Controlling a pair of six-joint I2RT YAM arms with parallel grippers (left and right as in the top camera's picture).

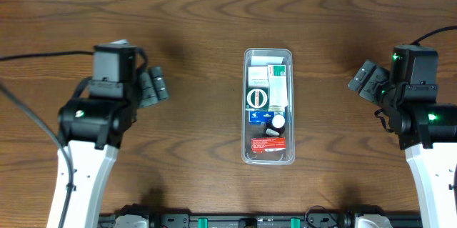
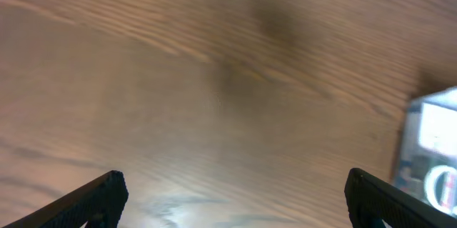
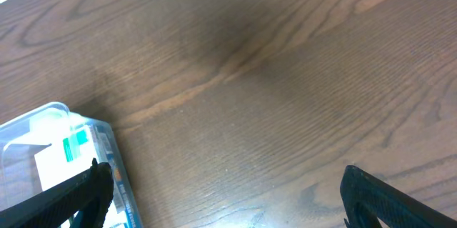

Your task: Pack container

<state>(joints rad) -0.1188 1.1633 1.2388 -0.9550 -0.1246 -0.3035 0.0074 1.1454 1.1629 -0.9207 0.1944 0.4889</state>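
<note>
Flanking container (image 1: pixel 245 106) — left end effector (image 1: pixel 154 86), right end effector (image 1: pixel 363 81)

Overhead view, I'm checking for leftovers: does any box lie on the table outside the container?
No, the boxes in view all sit inside the container.

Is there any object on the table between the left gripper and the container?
Nothing visible. Only bare wooden table lies between the left gripper and the container, in both the overhead and the left wrist views.
</note>
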